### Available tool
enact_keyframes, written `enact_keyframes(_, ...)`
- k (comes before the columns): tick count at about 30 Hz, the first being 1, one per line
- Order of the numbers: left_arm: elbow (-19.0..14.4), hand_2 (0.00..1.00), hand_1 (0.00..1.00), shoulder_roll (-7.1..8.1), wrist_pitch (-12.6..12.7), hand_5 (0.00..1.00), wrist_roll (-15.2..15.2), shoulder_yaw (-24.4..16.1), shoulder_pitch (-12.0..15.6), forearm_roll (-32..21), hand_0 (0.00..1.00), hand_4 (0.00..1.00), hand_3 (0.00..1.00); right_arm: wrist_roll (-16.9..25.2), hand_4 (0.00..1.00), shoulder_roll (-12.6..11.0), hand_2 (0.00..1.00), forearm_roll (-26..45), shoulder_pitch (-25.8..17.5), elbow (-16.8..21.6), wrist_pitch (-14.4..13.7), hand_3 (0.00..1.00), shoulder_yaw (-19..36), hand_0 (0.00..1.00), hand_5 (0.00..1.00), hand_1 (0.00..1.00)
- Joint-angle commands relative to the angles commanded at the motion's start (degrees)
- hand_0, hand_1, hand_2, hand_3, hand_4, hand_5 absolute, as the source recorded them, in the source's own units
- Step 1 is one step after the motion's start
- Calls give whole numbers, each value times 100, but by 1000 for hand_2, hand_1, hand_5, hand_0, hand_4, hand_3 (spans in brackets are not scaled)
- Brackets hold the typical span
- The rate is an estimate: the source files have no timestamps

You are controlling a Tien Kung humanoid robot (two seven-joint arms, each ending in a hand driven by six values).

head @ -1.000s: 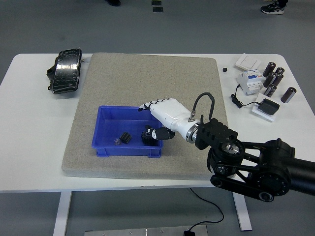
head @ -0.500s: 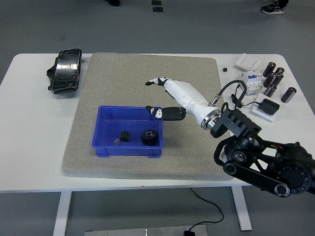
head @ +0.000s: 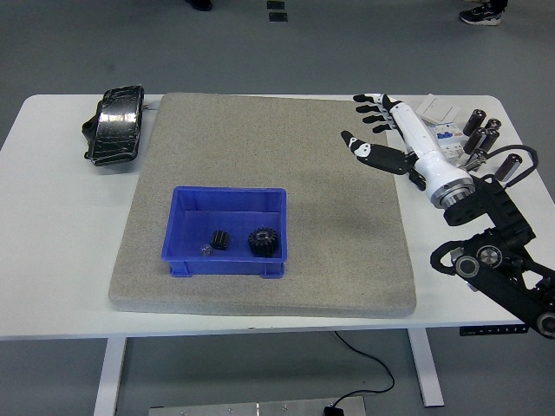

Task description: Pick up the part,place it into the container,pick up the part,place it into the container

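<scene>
A blue container [head: 185, 227] sits on the grey mat [head: 260, 147] at the front left. Inside it lie a large black gear [head: 263, 242], a small black gear [head: 220, 239] and a tiny grey part [head: 206, 250]. My right hand [head: 375, 128], white with black fingertips, is open and empty with fingers spread, raised over the mat's far right edge, well away from the container. My left arm is out of view.
A black foot pedal [head: 115, 124] lies at the far left. At the far right stand a white breaker [head: 439, 143], a white switch plate [head: 437, 109], several dark cylinders [head: 491, 143], a black adapter [head: 473, 188] and a small black cube [head: 396, 123].
My right hand let go of the large gear in the container, opened, and swung up and to the right, out to the mat's far right edge.
</scene>
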Motion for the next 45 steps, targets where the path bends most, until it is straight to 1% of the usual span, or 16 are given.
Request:
enact_keyframes(1, 2, 609, 669, -4, -2, 537, -2, 0, 2, 0, 674, 469, 561, 14, 662, -26, 735, 2, -125, -33, -1, 864, 154, 605, 323, 697)
enact_keyframes(6, 16, 609, 669, -15, -17, 537, -15, -5, -5, -4, 674, 469, 561, 21, 662, -67, 735, -109, -491, -65, 16, 864, 602, 605, 323, 697)
enact_keyframes(11, 29, 608, 669, -29, -40, 536, -29, 9, -8, -42, 675, 469, 563, 136, 661, -46, 738, -75, -931, -16, 109, 864, 980, 607, 326, 698)
enact_keyframes(15, 28, 608, 669, -35, -67, 528, -9, 27, 5, -66, 674, 473, 564, 451, 668, 78, 737, 359, -1301, -25, 274, 852, 1297, 610, 321, 689)
enact_keyframes(18, 31, 608, 669, -39, -81, 528, 0, 32, 10, -77, 674, 473, 564, 714, 668, 248, 737, 772, -1550, -97, 418, 852, 1578, 610, 321, 689)
enact_keyframes(19, 32, 608, 669, -41, -85, 522, 1, 34, 11, -81, 674, 476, 565, 786, 684, 300, 746, 907, -1610, -122, 457, 820, 1662, 609, 336, 690)
enact_keyframes(22, 36, 608, 669, -49, -101, 522, 4, 42, 14, -90, 674, 476, 565, 1081, 684, 486, 746, 1455, -1813, -232, 573, 820, 1970, 609, 336, 690)
enact_keyframes(24, 37, 608, 669, -51, -106, 522, 8, 40, 18, -89, 674, 476, 565, 1214, 684, 547, 746, 1762, -1890, -288, 634, 820, 2095, 609, 336, 690)
enact_keyframes(25, 38, 609, 668, -50, -108, 522, 9, 39, 19, -88, 674, 480, 565, 1265, 705, 566, 800, 1912, -1918, -313, 666, 785, 2142, 629, 351, 699)
enact_keyframes(30, 41, 609, 668, -46, -116, 522, 15, 26, 25, -74, 674, 480, 565, 1473, 705, 613, 800, 2683, -2004, -437, 878, 785, 2273, 629, 351, 699)
enact_keyframes(32, 43, 609, 668, -45, -121, 521, 17, 21, 21, -69, 674, 481, 565, 1547, 721, 638, 800, 3008, -2014, -485, 982, 781, 2305, 631, 368, 699)
enact_keyframes(41, 43, 607, 668, -45, -124, 520, 21, 25, 9, -67, 674, 482, 568, 1769, 725, 734, 797, 4347, -2027, -661, 1432, 770, 2433, 626, 382, 700)
enact_keyframes(45, 41, 608, 669, -42, -122, 521, 20, 25, 9, -68, 674, 482, 566, 1811, 732, 752, 792, 4825, -2041, -706, 1523, 769, 2484, 623, 388, 700)
